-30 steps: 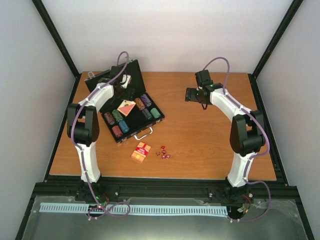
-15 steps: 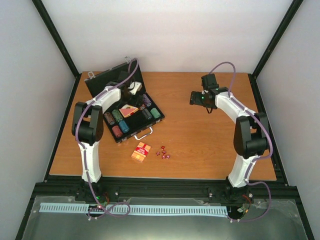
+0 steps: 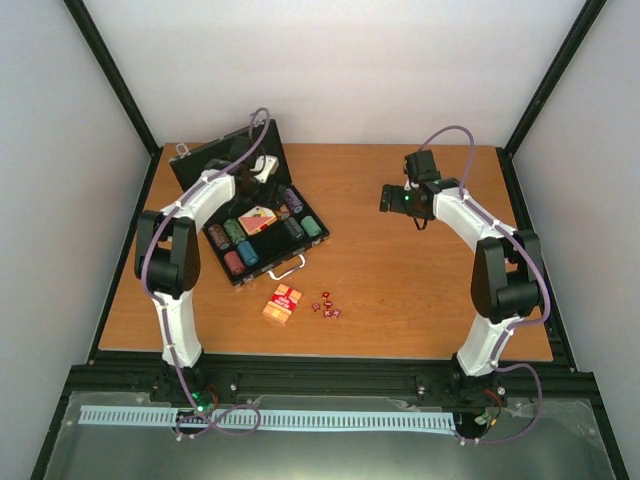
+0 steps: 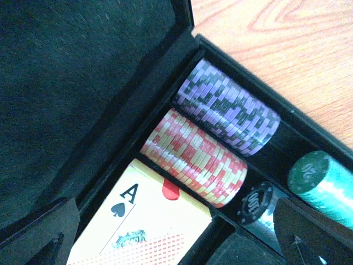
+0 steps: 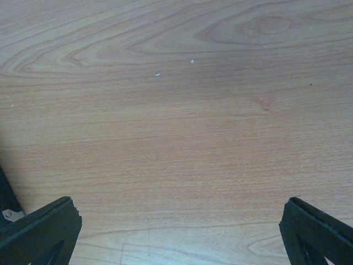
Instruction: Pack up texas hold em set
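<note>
The black briefcase [image 3: 300,250] lies open at the back left, its lid [image 3: 222,158] upright. Chip stacks fill its tray: purple [image 4: 229,107], red [image 4: 193,160], a black 100 chip [image 4: 255,201] and green [image 4: 325,182]. A card box with an ace of spades [image 4: 138,226] lies in the middle of the tray [image 3: 257,217]. My left gripper [image 3: 265,172] hangs open and empty just above that box [image 4: 176,243]. A second orange card box [image 3: 283,305] and tiny dark-red dice [image 3: 327,306] lie on the table in front of the case. My right gripper [image 3: 388,197] is open and empty over bare wood [image 5: 176,237].
The case's silver handle [image 3: 288,270] sticks out toward the near edge. Its black felt lid [image 4: 71,72] rises right behind the left gripper. The wooden table [image 3: 420,280] is framed by black posts and white walls.
My left gripper dipped toward the card box in the case, then drew back a little toward the lid. The right gripper shifted slightly right, then held still.
</note>
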You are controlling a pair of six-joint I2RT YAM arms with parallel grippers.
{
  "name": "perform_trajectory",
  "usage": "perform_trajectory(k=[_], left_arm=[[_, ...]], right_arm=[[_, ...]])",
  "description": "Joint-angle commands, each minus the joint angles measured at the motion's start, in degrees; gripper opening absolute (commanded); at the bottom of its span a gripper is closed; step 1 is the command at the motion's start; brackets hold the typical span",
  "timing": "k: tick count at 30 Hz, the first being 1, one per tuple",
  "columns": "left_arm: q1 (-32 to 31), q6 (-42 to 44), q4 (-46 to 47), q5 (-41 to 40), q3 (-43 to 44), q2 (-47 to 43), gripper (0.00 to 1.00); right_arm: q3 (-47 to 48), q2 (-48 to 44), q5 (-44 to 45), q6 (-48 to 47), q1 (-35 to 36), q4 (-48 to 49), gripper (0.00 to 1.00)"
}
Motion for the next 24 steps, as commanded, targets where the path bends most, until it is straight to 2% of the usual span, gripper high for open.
perform_trajectory(k=[1, 3, 8, 14, 19, 24], left_arm=[[0.18, -3.42, -1.7, 0.6, 1.26, -4.85, 1.0], [0.2, -6.74, -1.82, -0.76, 0.66, -5.09, 0.99], [0.16, -19.62, -3.68, -10.79, 0.75, -4.53, 0.96], [-1.13, -32.12, -6.64, -17.89, 2.72, -0.36, 0.94], [-1.69, -37.13, -6.9, -18.19, 4.6, 3.24, 0.94], [-1.78, -38.87, -11.79, -21.65, 7.88, 6.35, 0.95]], right_arm=[[-1.34, -2.49, -1.06, -0.82, 0.04, 1.47, 1.0], [-1.84, -2.45, -1.61, -0.83, 0.01, 1.56, 1.0], [-2.1, -2.09, -2.54, -0.9, 0.05, 1.68, 1.0], [-1.95, -1.49, -3.38, -1.09, 0.01, 1.81, 1.0], [-2.52, -1.55, -3.77, -1.31, 0.0, 2.01, 1.0], [-2.92, -1.42, -3.71, -1.4, 0.08, 1.99, 1.0]])
